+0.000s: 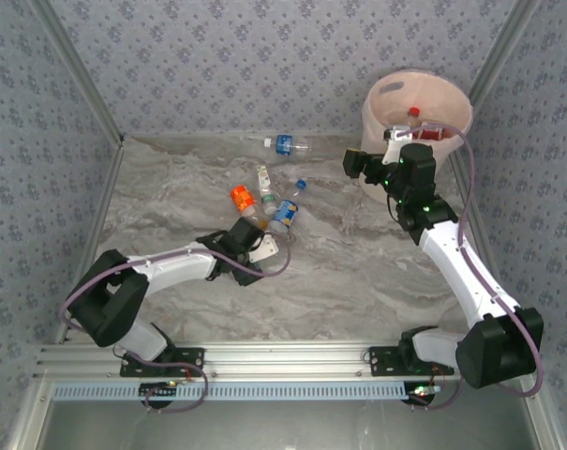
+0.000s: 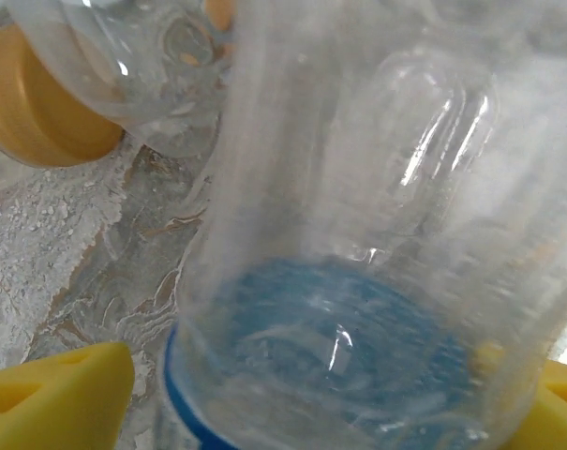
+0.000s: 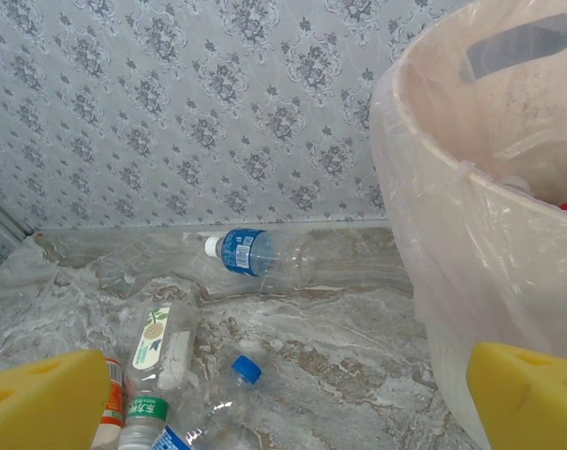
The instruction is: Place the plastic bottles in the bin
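Left tool (image 2: 311, 398) at a clear bottle (image 2: 358, 234), right tool (image 3: 283, 394) beside the bin (image 3: 470, 216).
Both tools are released; the left fingers (image 2: 58, 394) stand either side of the bottle.

Right gripper (image 3: 288, 405): yellow fingertips (image 3: 41, 403) at bottom corners, wide apart, nothing between.
Bin (image 3: 470, 244) at right, cream-white, pale-pink bag over rim, handle slot in far wall.
Blue-labelled bottle (image 3: 264, 255) on its side on marbled desk (image 3: 358, 366), at foot of patterned wall (image 3: 171, 112).
Lower left, cluster near fingertip: white-and-green-labelled bottle (image 3: 161, 342), blue-capped bottle (image 3: 238, 380), orange-labelled bottle (image 3: 112, 412) at frame edge.
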Robot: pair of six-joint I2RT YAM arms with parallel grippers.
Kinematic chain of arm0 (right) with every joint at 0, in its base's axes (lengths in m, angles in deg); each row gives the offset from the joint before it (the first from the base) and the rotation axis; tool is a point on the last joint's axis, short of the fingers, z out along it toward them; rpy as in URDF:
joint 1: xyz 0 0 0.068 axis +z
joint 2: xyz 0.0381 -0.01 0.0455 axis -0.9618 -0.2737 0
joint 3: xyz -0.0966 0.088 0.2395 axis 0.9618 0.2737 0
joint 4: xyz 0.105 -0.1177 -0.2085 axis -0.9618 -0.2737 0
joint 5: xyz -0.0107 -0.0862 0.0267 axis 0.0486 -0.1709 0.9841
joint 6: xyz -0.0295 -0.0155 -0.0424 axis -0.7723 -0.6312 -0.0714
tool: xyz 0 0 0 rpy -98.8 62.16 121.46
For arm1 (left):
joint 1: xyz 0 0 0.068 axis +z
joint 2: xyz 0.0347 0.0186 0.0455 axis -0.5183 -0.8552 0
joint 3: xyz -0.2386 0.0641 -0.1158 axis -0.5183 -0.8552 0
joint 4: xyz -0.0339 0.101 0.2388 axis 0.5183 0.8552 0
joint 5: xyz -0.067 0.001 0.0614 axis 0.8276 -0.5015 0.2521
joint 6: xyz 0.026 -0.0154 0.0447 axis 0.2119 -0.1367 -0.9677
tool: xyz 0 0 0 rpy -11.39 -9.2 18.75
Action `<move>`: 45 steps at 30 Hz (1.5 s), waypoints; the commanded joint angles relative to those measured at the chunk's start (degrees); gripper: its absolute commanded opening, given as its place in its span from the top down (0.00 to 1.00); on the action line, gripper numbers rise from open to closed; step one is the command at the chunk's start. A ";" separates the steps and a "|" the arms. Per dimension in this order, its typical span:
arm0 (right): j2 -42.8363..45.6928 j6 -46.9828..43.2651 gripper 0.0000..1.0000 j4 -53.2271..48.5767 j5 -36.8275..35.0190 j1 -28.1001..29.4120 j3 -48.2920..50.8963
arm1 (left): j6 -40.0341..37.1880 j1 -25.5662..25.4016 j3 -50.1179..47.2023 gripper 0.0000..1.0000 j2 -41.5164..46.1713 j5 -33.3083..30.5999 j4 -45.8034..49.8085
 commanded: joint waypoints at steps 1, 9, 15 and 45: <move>1.57 1.09 0.00 0.82 -0.69 -0.35 0.34 | -0.65 -0.08 0.13 0.16 -1.08 0.54 -0.53; 1.92 1.47 0.00 0.89 -0.56 -0.37 0.46 | 0.32 -0.58 0.50 0.31 1.02 0.57 1.07; 3.23 1.48 0.00 3.98 0.92 -0.39 1.54 | 1.95 -0.16 2.99 0.34 10.42 5.59 3.82; -3.43 -1.42 0.00 7.36 34.21 5.34 -1.15 | 31.55 15.72 7.73 0.37 13.39 51.28 -29.48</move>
